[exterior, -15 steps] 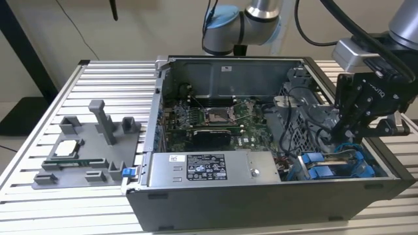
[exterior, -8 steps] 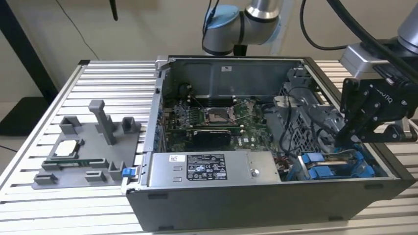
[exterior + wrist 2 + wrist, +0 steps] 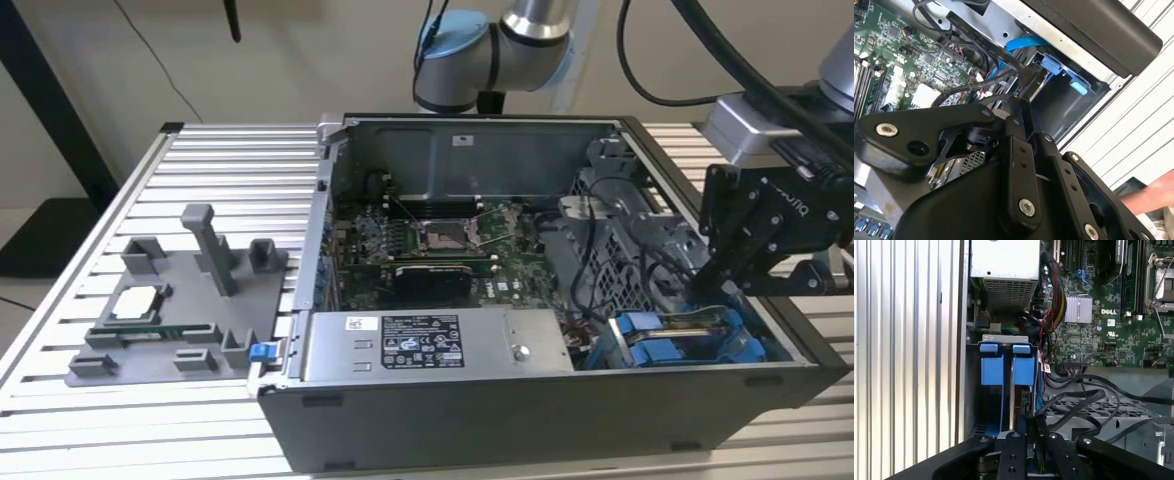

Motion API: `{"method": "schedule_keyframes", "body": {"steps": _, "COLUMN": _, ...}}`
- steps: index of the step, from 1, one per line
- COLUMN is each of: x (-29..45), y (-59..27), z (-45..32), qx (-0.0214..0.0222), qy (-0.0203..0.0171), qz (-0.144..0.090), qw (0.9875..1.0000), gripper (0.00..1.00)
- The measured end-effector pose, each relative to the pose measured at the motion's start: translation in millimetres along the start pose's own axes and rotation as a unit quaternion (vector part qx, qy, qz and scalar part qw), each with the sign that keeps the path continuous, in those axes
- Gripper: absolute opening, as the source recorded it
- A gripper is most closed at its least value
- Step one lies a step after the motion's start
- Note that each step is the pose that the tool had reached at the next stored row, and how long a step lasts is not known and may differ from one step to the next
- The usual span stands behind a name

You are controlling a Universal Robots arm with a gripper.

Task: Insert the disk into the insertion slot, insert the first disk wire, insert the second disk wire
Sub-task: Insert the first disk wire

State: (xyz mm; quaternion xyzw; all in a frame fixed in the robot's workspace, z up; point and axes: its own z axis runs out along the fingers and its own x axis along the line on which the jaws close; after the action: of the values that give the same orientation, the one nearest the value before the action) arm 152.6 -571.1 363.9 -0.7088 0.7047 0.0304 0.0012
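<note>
On the exterior view's left, the slatted metal bench [image 3: 200, 160] carries a grey holder [image 3: 200, 270] with a square chip [image 3: 138, 302] and a memory stick [image 3: 154, 332] lying in it. Just beside the holder stands an open computer case [image 3: 534, 420]. Inside it lies a green circuit board [image 3: 400, 240] with a square silver socket [image 3: 441, 235] near its middle. In front of the board sits a grey power box [image 3: 534, 345] with a black label.

Further toward the exterior view's right, black wires [image 3: 641, 250] run over a grey metal cage. Below them, in the case's near corner, is the insertion slot [image 3: 767, 345]. The disk [image 3: 663, 352] sits in that slot, showing mostly as the blue of its bracket. In the first wrist view the disk [image 3: 1023, 371] shows two blue tabs side by side, just under the slot's grey metal lip [image 3: 999, 338].

The arm [image 3: 534, 20] reaches over the right side of the case, and the gripper [image 3: 707, 290] hangs right above the slot. In both wrist views the gripper [image 3: 1027, 421] [image 3: 1015, 102] points down at the disk. Its fingers [image 3: 1013, 450] are drawn together at the tips. Black wires [image 3: 1074, 400] loop just beside them, and I cannot tell whether one is pinched between them.

In the second wrist view a person's hand [image 3: 1154, 195] shows beyond the case, over the bench.
</note>
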Motion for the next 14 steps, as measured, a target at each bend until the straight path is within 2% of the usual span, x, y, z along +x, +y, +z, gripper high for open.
{"method": "schedule_keyframes", "body": {"steps": 4, "x": 0.1, "y": -0.2, "z": 1.4, "qx": 0.0000, "qy": -0.0001, "qz": 0.000, "qw": 1.0000, "gripper": 0.00}}
{"method": "schedule_keyframes", "body": {"steps": 14, "x": 0.7, "y": -5.7, "z": 11.7, "qx": 0.0000, "qy": 0.0000, "qz": 0.000, "qw": 1.0000, "gripper": 0.00}}
